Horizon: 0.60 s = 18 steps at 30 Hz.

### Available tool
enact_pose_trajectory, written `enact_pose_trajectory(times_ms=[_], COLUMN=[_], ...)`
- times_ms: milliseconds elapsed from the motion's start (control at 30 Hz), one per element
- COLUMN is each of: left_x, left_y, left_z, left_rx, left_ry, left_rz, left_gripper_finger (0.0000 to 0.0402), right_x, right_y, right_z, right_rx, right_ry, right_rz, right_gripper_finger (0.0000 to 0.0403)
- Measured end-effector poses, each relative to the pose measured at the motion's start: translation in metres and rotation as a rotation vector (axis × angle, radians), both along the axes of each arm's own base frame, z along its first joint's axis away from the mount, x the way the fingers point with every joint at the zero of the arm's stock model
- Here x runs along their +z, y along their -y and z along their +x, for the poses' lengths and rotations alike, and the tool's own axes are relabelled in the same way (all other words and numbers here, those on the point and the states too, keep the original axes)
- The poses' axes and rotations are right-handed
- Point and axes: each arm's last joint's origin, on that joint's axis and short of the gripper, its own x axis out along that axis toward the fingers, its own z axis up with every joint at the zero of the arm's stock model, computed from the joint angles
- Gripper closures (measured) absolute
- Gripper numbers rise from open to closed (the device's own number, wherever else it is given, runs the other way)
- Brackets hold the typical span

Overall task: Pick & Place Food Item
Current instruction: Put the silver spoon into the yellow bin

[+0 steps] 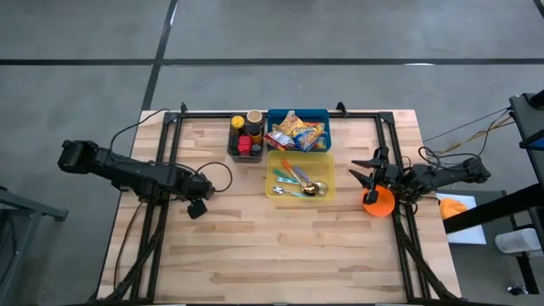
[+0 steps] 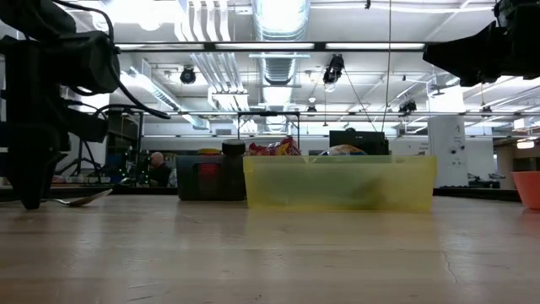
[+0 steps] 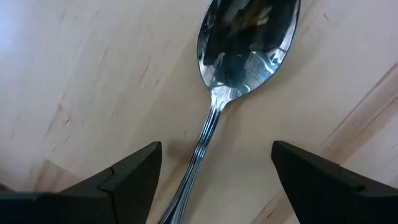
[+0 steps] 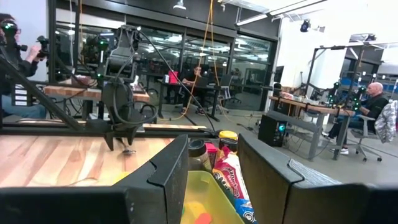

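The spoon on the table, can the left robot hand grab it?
Probably yes. The left gripper is open right over the spoon, its fingers either side of the handle, nothing between.

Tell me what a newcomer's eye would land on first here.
Probably the bright bins at the table's far middle: a blue bin of snack packets with a yellow bin of colourful cutlery in front of it. Next, the orange bowl near the right edge, beside the right gripper. On the left, the open left gripper hangs over a metal spoon lying on the wood.
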Motion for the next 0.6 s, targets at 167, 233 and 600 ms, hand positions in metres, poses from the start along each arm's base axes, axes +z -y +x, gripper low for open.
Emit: enact_pose_trajectory(times_ms=[167,233,600], left_x=[-0.0002,-0.0004,-0.0006], left_y=[0.0003,0.0004,0.0016], left_z=[0.0006,0.0009,0.0038], left_rx=[0.014,0.016,0.018], left_ry=[0.007,0.010,0.038], left_rz=[-0.008,-0.010,-0.043], left_gripper_finger=[0.0120,0.0144,0.0292], right_x=[-0.0001,-0.0001,-0.0001], right_y=[0.0000,0.0000,0.0000], right_z=[0.0000,0.0000,0.0000], right_rx=[0.000,0.000,0.000], right_ry=[-0.001,-0.001,-0.001], right_rz=[0.000,0.000,0.000], right_gripper_finger=[0.0264,0.0264,0.0264])
